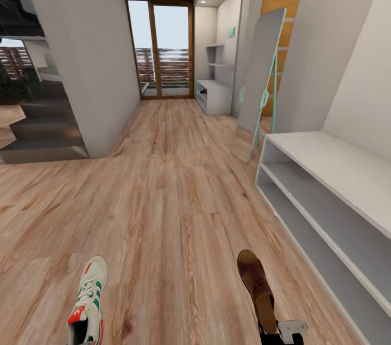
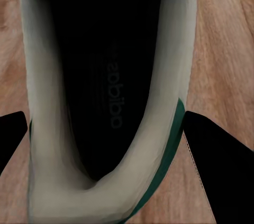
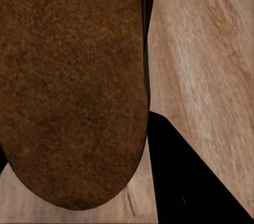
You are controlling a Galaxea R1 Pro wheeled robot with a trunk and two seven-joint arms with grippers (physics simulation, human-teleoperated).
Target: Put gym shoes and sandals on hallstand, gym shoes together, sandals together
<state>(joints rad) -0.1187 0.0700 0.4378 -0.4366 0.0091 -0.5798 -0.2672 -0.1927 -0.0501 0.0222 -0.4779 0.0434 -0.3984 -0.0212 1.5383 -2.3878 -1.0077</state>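
Wood-plank corridor floor (image 1: 163, 187) runs toward a glazed door (image 1: 161, 49) at the far end; a tall mirror (image 1: 262, 71) leans on the right wall. A low white bench-cabinet (image 1: 326, 193) with two open shelves stands at the right. A pale grey stepped unit with wall shelves, taken for the rack (image 1: 213, 95), is seen far down the corridor beside the door.

One sneaker (image 1: 88, 301) is seen at lower left, toe pointing away. In the left wrist view its opening (image 2: 111, 76) is framed by the left jaws (image 2: 114, 134), a dark finger (image 2: 219, 155) on each side of the heel; a pinch on the heel is likely, but contact cannot be told. One sandal (image 1: 256, 282) is seen at lower right, with the right jaws (image 1: 282, 334) at its heel. In the right wrist view the brown footbed (image 3: 74, 86) lies close, one finger (image 3: 185, 176) beside it; grip cannot be told.

Step judged: first pair of items apparently in hand, carrying toward the rack. Next move calls for driving down the corridor without dropping either.

Writing: "adidas" read on the sneaker insole, mirrored in orientation. No other labels legible.
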